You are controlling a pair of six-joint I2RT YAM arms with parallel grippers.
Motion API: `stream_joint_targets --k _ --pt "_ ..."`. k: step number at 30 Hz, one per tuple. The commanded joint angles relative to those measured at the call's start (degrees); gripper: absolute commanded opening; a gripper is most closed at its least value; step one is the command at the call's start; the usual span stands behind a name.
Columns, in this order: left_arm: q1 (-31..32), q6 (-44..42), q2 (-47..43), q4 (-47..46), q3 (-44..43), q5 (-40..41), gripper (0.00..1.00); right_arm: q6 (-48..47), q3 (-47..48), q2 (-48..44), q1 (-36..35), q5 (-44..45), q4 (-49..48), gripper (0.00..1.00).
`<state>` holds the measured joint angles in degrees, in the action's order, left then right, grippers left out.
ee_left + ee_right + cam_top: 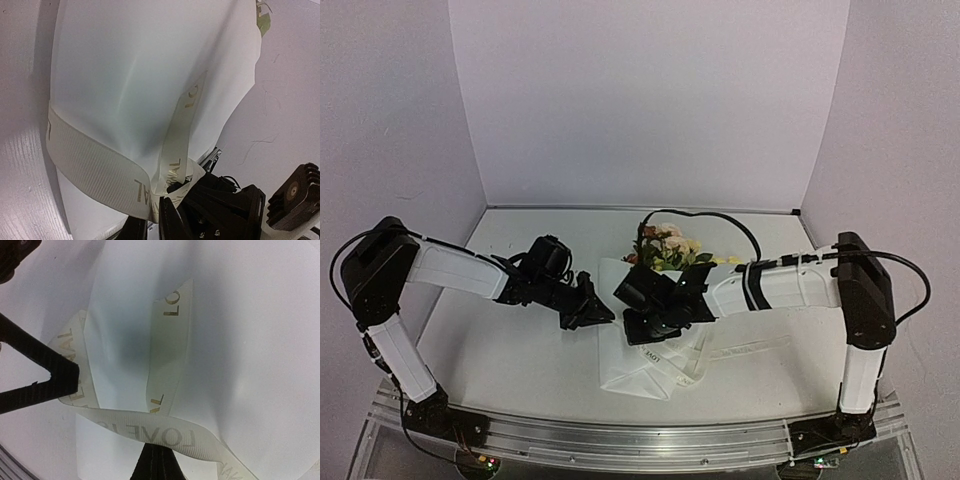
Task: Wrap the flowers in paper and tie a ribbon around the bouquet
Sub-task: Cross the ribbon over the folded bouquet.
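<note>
The bouquet lies mid-table, its flowers (670,248) poking out of the far end of the white paper (630,372) cone. The cream lettered ribbon (665,362) circles the cone. In the left wrist view the ribbon (95,160) crosses the paper (140,75) and drops between the nearly closed fingers of my left gripper (152,221). That left gripper (588,305) sits at the cone's left side. My right gripper (655,312) hovers over the cone. In its own view the right gripper (156,452) is shut, and the ribbon (165,432) lies across its tips over the paper (250,340).
A black cable (705,215) arcs above the flowers. A loose ribbon tail (750,348) trails on the white table (520,350) to the right of the cone. White walls close in three sides. A metal rail (620,442) runs along the front edge.
</note>
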<state>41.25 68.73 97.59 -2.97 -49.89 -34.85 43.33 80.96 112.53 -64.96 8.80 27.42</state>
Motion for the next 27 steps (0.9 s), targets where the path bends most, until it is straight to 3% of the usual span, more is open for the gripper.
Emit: stream_joint_targets --k 1,4,8,13,22,27 --pt "-0.4 -2.4 1.2 0.6 -1.0 -1.1 0.16 -0.2 2.4 0.6 0.1 4.2 2.0 0.00" --pt "-0.4 -3.7 1.0 2.4 -1.9 -0.1 0.27 -1.0 2.0 -0.5 0.0 4.1 1.9 0.00" --pt "-0.4 -4.5 0.7 2.6 -1.8 0.6 0.28 -2.2 1.2 -1.7 0.0 2.9 1.2 0.12" --pt "-0.4 -4.9 1.4 2.6 -1.9 1.1 0.19 -2.9 -0.6 -4.8 -0.5 0.4 -0.3 0.30" --pt "-0.4 -4.9 3.7 2.6 -2.5 1.8 0.05 -2.2 -1.2 -10.4 -0.4 -3.1 0.4 0.44" --pt "-0.4 -5.9 3.6 4.7 -3.0 3.3 0.03 -0.7 2.3 -6.1 3.4 -6.3 2.6 0.46"
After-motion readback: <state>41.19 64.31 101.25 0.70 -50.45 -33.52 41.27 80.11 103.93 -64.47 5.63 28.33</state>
